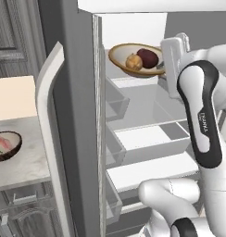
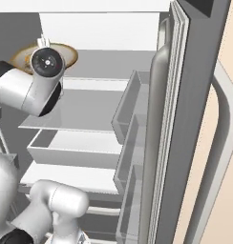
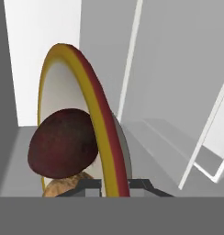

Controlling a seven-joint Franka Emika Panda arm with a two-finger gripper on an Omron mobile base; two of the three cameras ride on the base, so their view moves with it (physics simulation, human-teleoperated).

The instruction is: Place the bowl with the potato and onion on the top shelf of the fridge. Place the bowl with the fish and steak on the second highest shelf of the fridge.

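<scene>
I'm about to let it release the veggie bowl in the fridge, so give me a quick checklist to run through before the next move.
1. Fridge door open: ok.
2. Gripper shut on the rim of the bowl with the potato and onion: ok, seen in the hand view.
3. Potato and onion inside the bowl: ok.
4. Bowl at the height of the top shelf: ok.
5. Bowl resting flat on that shelf: cannot tell; it looks tilted.
6. Bowl with the fish and steak waiting on the counter: ok.
</scene>
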